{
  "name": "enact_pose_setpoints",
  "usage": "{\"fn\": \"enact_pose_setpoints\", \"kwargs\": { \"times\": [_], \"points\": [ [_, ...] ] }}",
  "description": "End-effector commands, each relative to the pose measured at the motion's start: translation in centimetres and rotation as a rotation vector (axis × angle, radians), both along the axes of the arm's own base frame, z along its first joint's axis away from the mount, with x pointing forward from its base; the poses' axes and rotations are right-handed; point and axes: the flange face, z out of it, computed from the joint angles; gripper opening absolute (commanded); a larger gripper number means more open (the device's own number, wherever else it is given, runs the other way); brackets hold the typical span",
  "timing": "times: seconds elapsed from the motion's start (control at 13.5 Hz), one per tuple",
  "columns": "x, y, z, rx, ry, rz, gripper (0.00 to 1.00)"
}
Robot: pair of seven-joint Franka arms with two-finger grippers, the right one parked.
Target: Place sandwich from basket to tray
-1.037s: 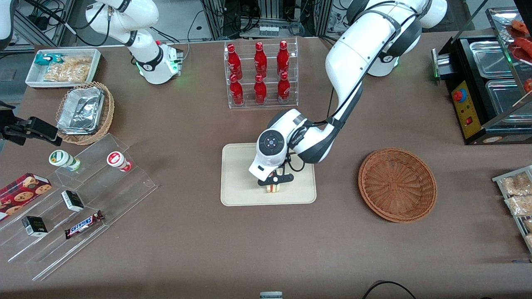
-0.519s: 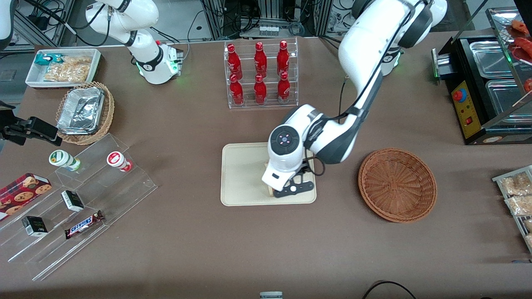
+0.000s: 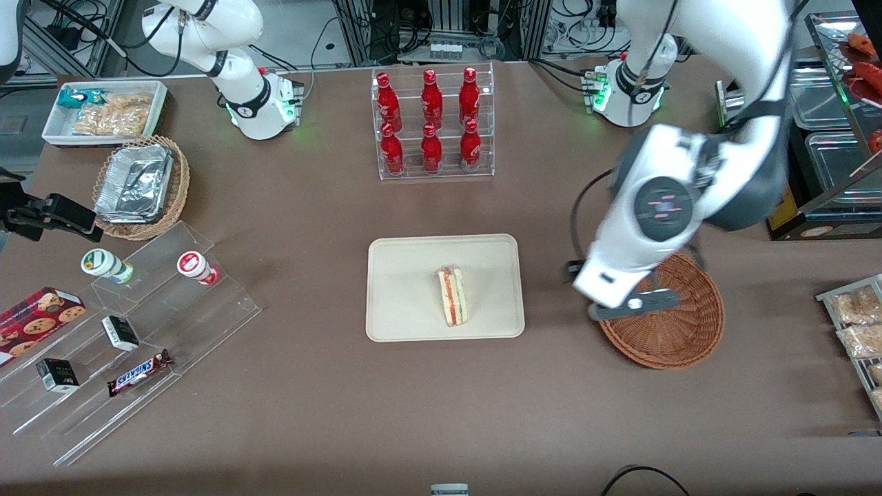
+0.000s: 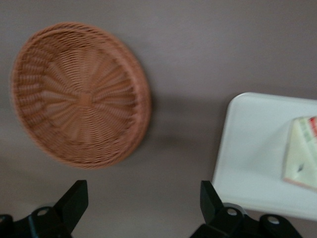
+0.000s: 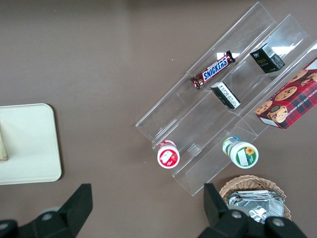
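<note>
The sandwich (image 3: 453, 296) lay on the tray (image 3: 400, 289), resting on a cut edge with its red and green filling stripe turned up, in the half of the tray toward the working arm's end of the table. Nothing touched it. In the left wrist view only one pale corner of the sandwich (image 4: 302, 158) showed, well inside the rim of the tray (image 4: 247, 163). The basket (image 3: 679, 331) sat on the brown table (image 3: 310, 413) beside the tray, toward the working arm's end, apart from it with a strip of bare table between them; the wrist view showed the basket (image 4: 79, 94) holding nothing. The left arm's gripper (image 3: 634, 304) hung above the basket's rim on the side nearest the tray, holding nothing, its two fingers (image 4: 74, 201) spread wide apart. Farther from the front camera than the tray stood a clear rack of red bottles (image 3: 431, 124).
</note>
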Motion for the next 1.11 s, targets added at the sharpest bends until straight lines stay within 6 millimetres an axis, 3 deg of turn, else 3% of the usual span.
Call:
{"fn": "enact_pose_setpoints", "kwargs": {
  "times": [0.0,0.15,0.3,0.67,1.04],
  "points": [
    [-3.0,7.7,3.4,-0.025,0.093,-0.056,1.0],
    [-4.3,11.8,6.3,-0.029,0.115,-0.034,1.0],
    [-5.9,13.9,9.1,-0.023,0.12,-0.003,1.0],
    [-10.5,15.1,15.2,0.02,0.095,0.009,1.0],
    [-10.2,14.8,15.4,0.015,0.088,0.007,1.0]
  ]
}}
